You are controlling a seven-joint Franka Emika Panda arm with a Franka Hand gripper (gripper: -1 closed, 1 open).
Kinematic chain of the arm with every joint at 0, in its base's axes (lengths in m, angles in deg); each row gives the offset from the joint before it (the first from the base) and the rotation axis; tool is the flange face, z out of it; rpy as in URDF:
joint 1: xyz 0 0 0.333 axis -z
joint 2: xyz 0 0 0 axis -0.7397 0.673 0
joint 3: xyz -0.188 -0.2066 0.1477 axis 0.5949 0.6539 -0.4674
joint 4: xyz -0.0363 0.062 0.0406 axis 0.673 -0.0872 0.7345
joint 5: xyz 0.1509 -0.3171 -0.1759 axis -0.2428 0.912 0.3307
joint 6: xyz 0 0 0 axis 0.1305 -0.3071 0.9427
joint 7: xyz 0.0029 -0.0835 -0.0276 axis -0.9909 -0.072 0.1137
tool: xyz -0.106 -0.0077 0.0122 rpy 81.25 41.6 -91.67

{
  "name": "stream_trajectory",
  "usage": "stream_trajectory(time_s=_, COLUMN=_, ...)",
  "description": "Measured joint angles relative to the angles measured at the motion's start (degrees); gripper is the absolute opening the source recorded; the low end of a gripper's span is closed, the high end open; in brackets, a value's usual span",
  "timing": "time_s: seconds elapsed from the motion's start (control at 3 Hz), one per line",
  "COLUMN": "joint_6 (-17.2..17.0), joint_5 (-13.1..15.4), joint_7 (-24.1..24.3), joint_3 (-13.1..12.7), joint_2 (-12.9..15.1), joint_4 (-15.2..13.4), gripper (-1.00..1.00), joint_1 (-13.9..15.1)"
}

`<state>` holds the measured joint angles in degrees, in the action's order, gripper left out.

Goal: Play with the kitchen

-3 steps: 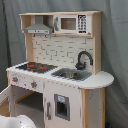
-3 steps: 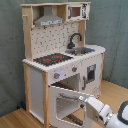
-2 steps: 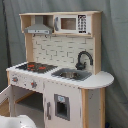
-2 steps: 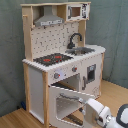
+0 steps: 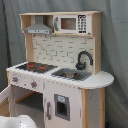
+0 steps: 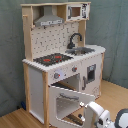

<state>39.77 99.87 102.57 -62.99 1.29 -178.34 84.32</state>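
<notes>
The kitchen (image 5: 60, 55) is a tall white and light-wood toy with a black-red stovetop (image 5: 35, 66), black faucet (image 5: 84, 59), sink (image 5: 72, 75), grey hood (image 5: 39, 29) and microwave shelf (image 5: 70, 23). In the second exterior view the kitchen (image 6: 60, 50) has its oven door (image 6: 62, 102) swung open and out to the side. My gripper (image 6: 90, 107) sits right at the door's outer edge, low at the second exterior view's right. Whether it touches the door I cannot tell. In the first exterior view only the white arm (image 5: 15, 121) shows at the bottom left.
A grey curtain (image 6: 112, 30) hangs behind the kitchen. The floor is wood (image 6: 117, 95). A closed cabinet door (image 5: 61, 105) with a dark panel is beside the oven. The rounded counter end (image 5: 102, 79) juts out at the first exterior view's right.
In the second exterior view the arm has shifted slightly lower beside the oven door. The door stays open at about the same angle.
</notes>
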Motion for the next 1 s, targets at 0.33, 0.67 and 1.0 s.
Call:
stream_trajectory(time_s=0.33, joint_6=0.0, joint_5=-2.2, joint_7=6.8, joint_3=-1.4, joint_2=-0.8, joint_4=0.0, gripper=1.0, joint_1=1.2)
stream_trajectory(time_s=0.67, joint_6=0.0, joint_5=-4.4, joint_7=11.9, joint_3=-2.3, joint_2=-1.4, joint_4=0.0, gripper=1.0, joint_1=2.5)
stream_trajectory(time_s=1.0, joint_6=0.2, joint_5=-6.6, joint_7=17.2, joint_3=-3.2, joint_2=-1.9, joint_4=-0.4, gripper=1.0, joint_1=4.4)
